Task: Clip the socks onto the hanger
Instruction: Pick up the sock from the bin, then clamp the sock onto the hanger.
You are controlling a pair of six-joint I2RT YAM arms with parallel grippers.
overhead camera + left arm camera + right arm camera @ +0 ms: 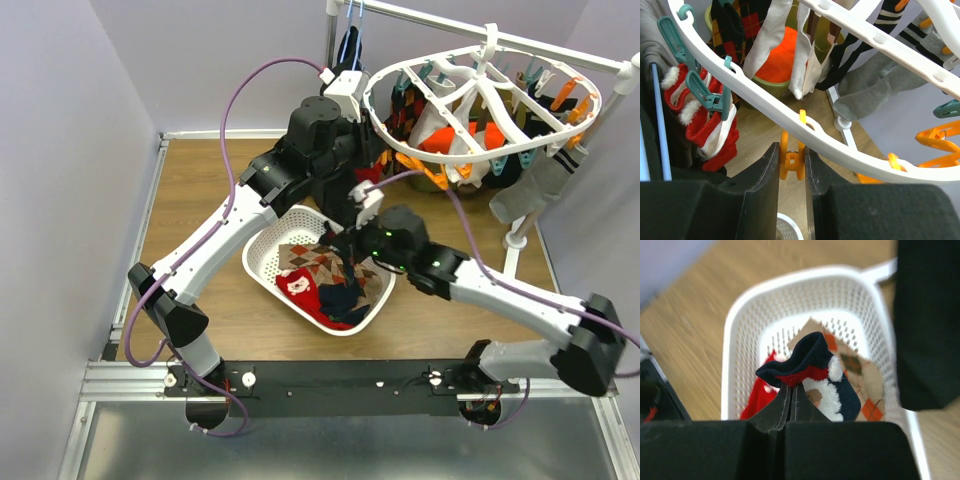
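1. Left gripper (790, 150) – it reaches up under the near rim of the hanger (765, 100), jaws pressed on an orange clip (791, 167) that dangles from that rim. The clip fills the gap between the two fingers.
2. Just left of this gripper, a teal clip (710, 97) on the same rim bites a red sock (710, 135) with white trim. Further left, a blue rod (657, 130) and dark cloth crowd in beside the finger.
3. Beyond the gripper, past the rim, hang an argyle sock (730, 30), a white one (801, 55), a striped one (855, 50) and a grey one (880, 95). A green tub (771, 80), orange inside, sits on the wood below them.
4. More orange clips (935, 145) hang off to its right.
5. Right gripper (791, 390) — jaws pressed together, pinching a navy sock (812, 352) with a red band and white fluff, held just above the basket (732, 340).
6. Straight below this gripper, the basket holds a red sock (756, 397) and an argyle one (865, 372).
7. A dark, blurred mass (925, 325) fills the space to its right, and what it is cannot be told.
8. In the top view, the left arm (320, 150) stands to the left of the hanger. The hanger hooks onto a white rail (530, 42) well beyond both grippers.
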